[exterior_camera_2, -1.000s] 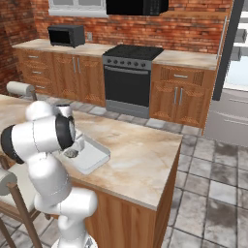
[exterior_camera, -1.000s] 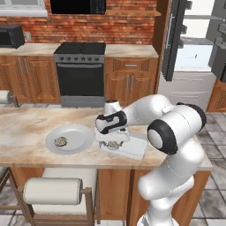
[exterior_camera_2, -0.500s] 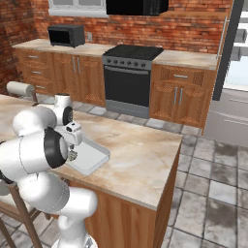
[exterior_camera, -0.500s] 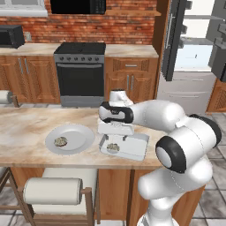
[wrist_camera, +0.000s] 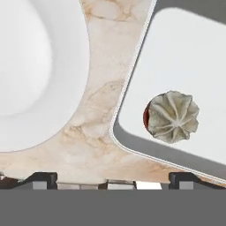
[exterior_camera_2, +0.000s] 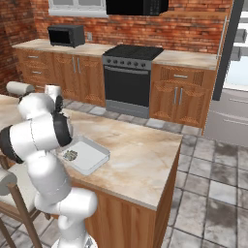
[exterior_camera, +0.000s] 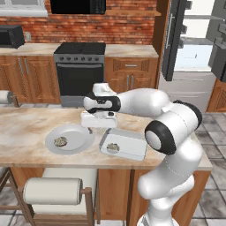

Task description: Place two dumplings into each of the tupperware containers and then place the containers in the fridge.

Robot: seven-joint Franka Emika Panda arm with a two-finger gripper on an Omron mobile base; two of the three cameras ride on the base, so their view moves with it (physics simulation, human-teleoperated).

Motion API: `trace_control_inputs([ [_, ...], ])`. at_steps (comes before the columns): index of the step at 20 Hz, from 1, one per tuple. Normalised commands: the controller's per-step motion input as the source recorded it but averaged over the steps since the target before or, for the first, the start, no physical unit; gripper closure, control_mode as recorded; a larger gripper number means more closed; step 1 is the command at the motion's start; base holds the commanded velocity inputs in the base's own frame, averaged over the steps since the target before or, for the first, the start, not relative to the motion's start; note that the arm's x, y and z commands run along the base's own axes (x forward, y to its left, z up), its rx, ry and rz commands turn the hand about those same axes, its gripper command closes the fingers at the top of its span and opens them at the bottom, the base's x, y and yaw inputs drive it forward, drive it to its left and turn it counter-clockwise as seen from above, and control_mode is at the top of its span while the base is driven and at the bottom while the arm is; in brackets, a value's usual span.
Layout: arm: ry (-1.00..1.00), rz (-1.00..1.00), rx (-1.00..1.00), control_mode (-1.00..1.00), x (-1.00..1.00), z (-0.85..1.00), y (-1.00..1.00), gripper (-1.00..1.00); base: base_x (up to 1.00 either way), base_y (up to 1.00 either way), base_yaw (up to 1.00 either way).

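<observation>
Marble-look counter (exterior_camera: pixel 26 128), tan and veined, carries a round white plate (exterior_camera: pixel 75 142) and one shallow rectangular tray (exterior_camera: pixel 130 148) with low rim and rounded corners, pale grey-white and smooth. Plate and tray lie just beside each other without touching; in the hand view a strip of counter (wrist_camera: pixel 103 110) runs between the plate (wrist_camera: pixel 39 66) at 10 o'clock and the tray (wrist_camera: pixel 194 57) at 2 o'clock.

Dumplings in view: two. One dumpling (exterior_camera: pixel 60 141), a small speckled olive-tan lump, sits on the plate left of its centre. The other (exterior_camera: pixel 113 147) lies inside the tray near its left end; up close (wrist_camera: pixel 172 117) it is pale, round and pleated, folds radiating from the middle, with a dark reddish edge on one side. From the right base view the tray (exterior_camera_2: pixel 94 157) with its dumpling (exterior_camera_2: pixel 70 155) sits right beside the robot's body.

Fridge (exterior_camera: pixel 194 48) stands at 1 o'clock across the room, door open, white inside showing.

Arm: glossy white with dark joints, rising at the lower right, elbow bent, forearm reaching leftward over the counter. The gripper (exterior_camera: pixel 98 126) points straight down above the gap between plate and tray, jaws spread wide, holding nothing; its dark tips (wrist_camera: pixel 113 178) stand apart over bare counter
</observation>
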Motion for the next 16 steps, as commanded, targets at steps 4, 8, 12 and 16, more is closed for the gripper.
trace_control_inputs([
  [4,0.13,0.20,-0.01,-1.00,0.34,0.00,0.99,-1.00,0.00,0.00,0.00],
  [8,0.01,0.23,-0.03,-1.00,0.10,-0.04,0.96,-1.00,0.00,0.00,0.00],
  [12,-0.15,0.27,0.00,-1.00,0.01,-0.44,0.78,-1.00,0.00,0.00,0.00],
  [16,-0.31,0.25,0.02,-1.00,0.09,-0.44,0.28,-1.00,0.00,0.00,0.00],
])
